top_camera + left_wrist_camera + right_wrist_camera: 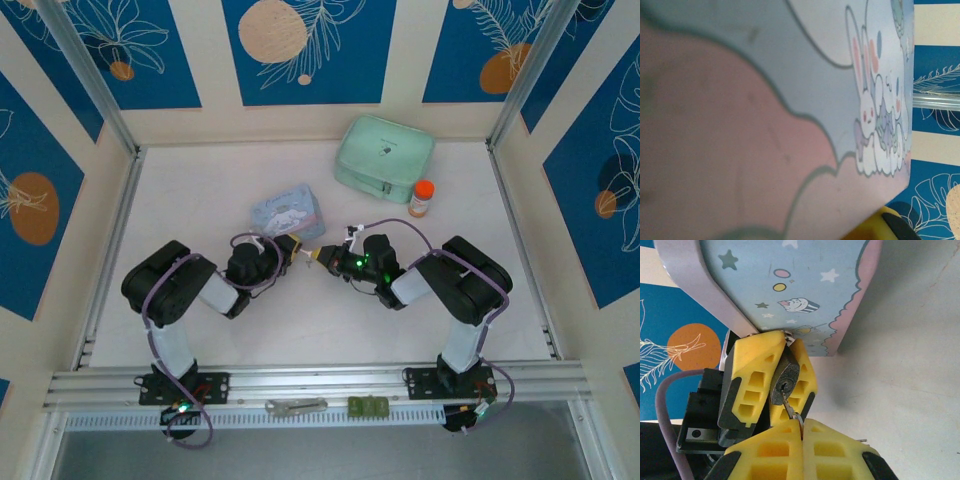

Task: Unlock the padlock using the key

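Right claw is clenched on the key, pads meeting over its head. The blade runs straight ahead of the tips into the keyhole of the padlock; you cannot tell how deep it sits. Left claw is clamped on the padlock, yellow fingers either side of the body, keyhole face turned toward your right claw. The shackle is hidden behind those fingers, so latched or sprung is unknown. The tin lies just beyond the left claw, close behind the lock. Judgement: insertion looks done and the turn is what's left. Hazards from here:

- **Key slip:** the key is thin and held by a small head. Twist hard and it may slip between the pads, so your wrist turns and the blade doesn't.
- **Lock rolling:** the lock body is small too, and torque could roll it inside the left grip.
- **Off-axis turn:** if your right claw turns off the keyhole's axis, expect the blade to bend or lever itself out.
- **Blocked shackle:** the left fingers may sit where the shackle needs room to pop.
- **Tin contact:** any sideways drift of the left claw nudges the tin.
- **Dropped key:** it lands on the table under both claws, an awkward regrasp.
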Available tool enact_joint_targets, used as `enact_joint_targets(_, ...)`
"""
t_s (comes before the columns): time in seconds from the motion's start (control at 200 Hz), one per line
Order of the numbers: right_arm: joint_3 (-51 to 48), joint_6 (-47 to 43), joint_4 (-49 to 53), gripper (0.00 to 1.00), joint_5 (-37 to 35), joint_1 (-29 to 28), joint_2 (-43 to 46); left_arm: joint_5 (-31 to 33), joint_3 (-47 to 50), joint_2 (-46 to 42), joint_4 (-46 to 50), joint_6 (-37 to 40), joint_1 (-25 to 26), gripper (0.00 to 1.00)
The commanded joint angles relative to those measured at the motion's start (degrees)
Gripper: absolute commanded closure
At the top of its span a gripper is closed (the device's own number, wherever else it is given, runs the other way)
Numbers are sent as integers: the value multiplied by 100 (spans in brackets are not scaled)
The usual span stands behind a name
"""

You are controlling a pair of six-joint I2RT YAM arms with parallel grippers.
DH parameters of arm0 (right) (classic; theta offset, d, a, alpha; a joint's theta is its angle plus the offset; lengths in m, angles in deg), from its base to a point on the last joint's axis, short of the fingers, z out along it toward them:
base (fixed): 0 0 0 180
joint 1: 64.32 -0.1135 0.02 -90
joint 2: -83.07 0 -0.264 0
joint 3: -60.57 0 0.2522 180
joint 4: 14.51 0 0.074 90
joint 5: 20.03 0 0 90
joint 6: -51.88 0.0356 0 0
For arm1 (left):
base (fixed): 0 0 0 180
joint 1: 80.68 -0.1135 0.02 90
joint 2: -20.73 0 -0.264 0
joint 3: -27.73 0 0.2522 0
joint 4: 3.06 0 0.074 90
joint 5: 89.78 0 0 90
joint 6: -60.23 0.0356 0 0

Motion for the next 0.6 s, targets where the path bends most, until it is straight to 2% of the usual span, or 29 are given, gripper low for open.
enact_joint_targets(0.0,170,-123,98,100,-134,-23,43,43,-30,-215,-289,70,69,100)
enact_joint_targets(0.42,423,-178,116,100,-31,23,-57,18,-148,-131,-235,65,159,100)
enact_joint_targets(0.595,702,29,77,100,114,-121,-381,24,-212,21,-421,-29,211,100)
